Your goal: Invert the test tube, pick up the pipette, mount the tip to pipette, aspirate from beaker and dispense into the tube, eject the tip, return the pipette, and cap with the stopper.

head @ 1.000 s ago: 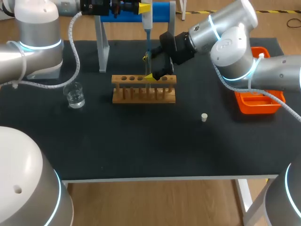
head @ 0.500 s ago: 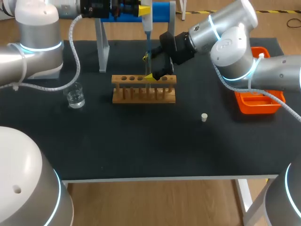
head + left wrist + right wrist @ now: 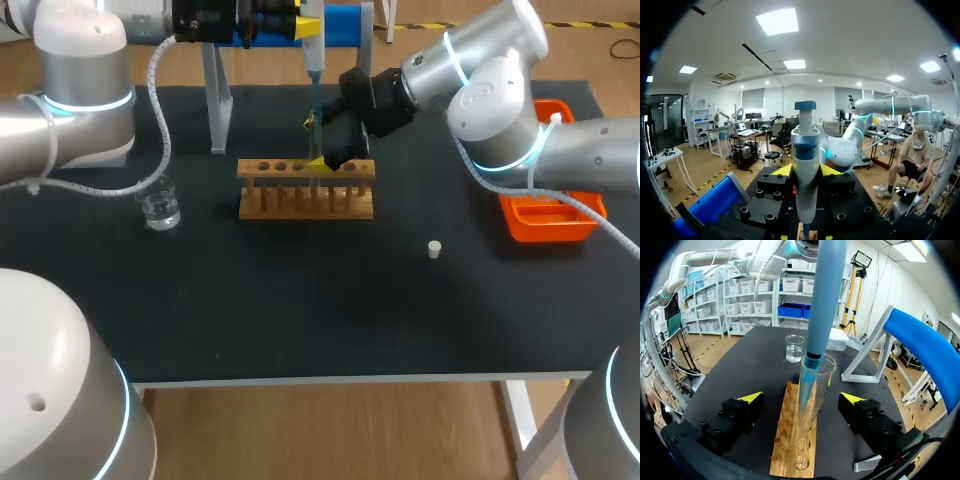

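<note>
Blue tip (image 3: pixel 809 382) in a glass tube (image 3: pixel 826 377)
The left gripper (image 3: pixel 806 171) clamps the white pipette (image 3: pixel 805 145), slim tip inside the clear round tube; right gripper (image 3: pixel 801 398) spread wide around it.

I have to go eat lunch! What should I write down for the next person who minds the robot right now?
Left gripper: shut on the pipette, held upright above the rack.
Right gripper: open, one finger on each side of the test tube, not touching it.
Things: the tube stands mouth-up in the rack, with the pipette's blue tip inside it. The beaker is left of the rack. The stopper lies on the table to the rack's right.
Done: tube upright, pipette picked up, tip mounted. Whether liquid has gone in cannot be told.
Left: finish dispensing if needed, eject tip, return pipette, cap the tube.
</note>
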`<state>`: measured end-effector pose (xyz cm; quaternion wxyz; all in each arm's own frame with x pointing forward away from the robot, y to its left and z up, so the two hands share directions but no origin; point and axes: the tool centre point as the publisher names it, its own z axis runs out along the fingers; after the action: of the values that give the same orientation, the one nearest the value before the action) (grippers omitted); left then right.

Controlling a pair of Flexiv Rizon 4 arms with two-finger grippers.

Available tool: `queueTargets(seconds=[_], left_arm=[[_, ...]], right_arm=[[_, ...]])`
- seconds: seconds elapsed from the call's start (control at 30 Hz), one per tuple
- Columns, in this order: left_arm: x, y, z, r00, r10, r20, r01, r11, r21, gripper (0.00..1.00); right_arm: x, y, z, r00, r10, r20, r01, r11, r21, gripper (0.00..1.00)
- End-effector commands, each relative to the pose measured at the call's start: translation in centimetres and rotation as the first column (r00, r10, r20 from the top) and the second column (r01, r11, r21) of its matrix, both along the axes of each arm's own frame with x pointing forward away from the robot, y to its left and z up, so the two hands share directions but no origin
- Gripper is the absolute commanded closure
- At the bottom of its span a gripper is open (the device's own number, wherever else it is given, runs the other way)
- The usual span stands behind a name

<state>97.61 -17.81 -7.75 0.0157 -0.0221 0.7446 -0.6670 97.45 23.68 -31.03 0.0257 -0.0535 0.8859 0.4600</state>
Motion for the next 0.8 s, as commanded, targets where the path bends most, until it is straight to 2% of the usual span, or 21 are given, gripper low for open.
queueTargets(seconds=[0.03, 0.8], left_arm=[[0.01, -0.14, -0.24, 1.0, 0.003, 0.007, -0.003, 1.0, -0.005, 1.0], [-0.25, -0.07, -0.5, 1.0, 0.01, 0.017, -0.01, 1.0, 0.002, 1.0]], right_arm=[[-0.04, -0.09, 0.16, 1.0, 0.001, -0.002, -0.001, 1.0, -0.004, 0.0], [-0.04, -0.09, 0.16, 1.0, 0.001, -0.002, -0.001, 1.0, -0.004, 0.0]])
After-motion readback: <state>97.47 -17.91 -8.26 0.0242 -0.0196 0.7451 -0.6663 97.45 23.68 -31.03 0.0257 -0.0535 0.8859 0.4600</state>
